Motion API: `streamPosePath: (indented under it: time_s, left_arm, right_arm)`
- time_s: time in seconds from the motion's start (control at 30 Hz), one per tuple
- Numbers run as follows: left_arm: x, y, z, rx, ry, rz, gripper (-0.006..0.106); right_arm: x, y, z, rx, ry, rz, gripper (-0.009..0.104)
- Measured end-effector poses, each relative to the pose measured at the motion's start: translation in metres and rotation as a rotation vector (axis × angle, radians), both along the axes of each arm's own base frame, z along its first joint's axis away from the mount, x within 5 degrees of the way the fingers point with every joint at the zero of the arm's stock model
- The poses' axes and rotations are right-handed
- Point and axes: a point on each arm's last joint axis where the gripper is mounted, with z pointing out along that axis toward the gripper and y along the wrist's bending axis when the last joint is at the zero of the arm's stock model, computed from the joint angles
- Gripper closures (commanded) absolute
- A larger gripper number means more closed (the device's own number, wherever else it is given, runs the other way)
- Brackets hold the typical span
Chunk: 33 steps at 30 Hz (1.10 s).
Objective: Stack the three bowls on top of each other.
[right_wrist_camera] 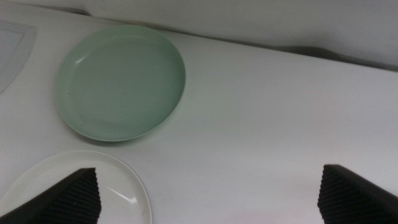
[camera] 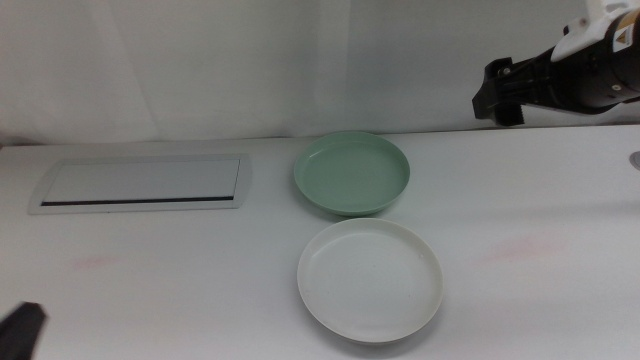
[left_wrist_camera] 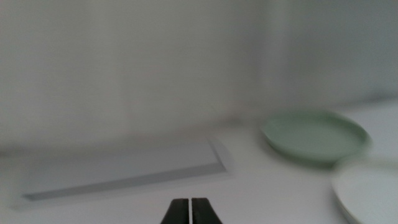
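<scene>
A mint green bowl (camera: pixel 351 172) (right_wrist_camera: pixel 120 82) (left_wrist_camera: pixel 314 135) sits on the white table, behind the middle. A white bowl (camera: pixel 370 279) (right_wrist_camera: pixel 93 193) (left_wrist_camera: pixel 370 193) lies just in front of it, apart from it. Both are empty. My right gripper (camera: pixel 497 93) (right_wrist_camera: pixel 208 177) hangs high over the table's back right, its jaws wide open with nothing between them, above and to the right of the green bowl. My left gripper (camera: pixel 20 330) (left_wrist_camera: pixel 189 211) is moving at the front left corner, jaws shut and holding nothing.
A flat rectangular silver panel (camera: pixel 140 184) (left_wrist_camera: pixel 124 173) lies at the back left. A white backdrop closes off the far side. A small grey sliver (camera: pixel 634 158) is cut off by the right edge of the middle view.
</scene>
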Motion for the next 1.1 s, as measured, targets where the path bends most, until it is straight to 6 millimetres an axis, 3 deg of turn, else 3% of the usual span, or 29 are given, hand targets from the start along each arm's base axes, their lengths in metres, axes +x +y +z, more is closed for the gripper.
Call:
streamPosePath:
  time_s: [0.17, 0.43, 0.47, 0.63, 1.1]
  left_arm:
    - [-0.011, 0.008, 0.010, -0.015, -0.153, 0.103, 0.103]
    - [-0.013, 0.009, 0.011, -0.016, -0.173, 0.117, 0.103]
    - [-0.013, 0.009, 0.011, -0.016, -0.173, 0.117, 0.103]
    - [-0.013, 0.009, 0.011, -0.016, -0.173, 0.117, 0.103]
    - [-0.013, 0.009, 0.011, -0.016, -0.173, 0.117, 0.103]
  right_arm:
    - [0.019, 0.009, -0.014, -0.013, 0.047, -0.020, 0.001]
    - [0.063, 0.032, -0.022, -0.024, 0.113, -0.042, 0.001]
    - [0.075, 0.039, -0.027, -0.020, 0.132, -0.046, 0.001]
    - [0.101, 0.053, -0.050, -0.014, 0.194, -0.078, 0.001]
    - [0.146, 0.077, -0.119, -0.059, 0.337, -0.123, 0.001]
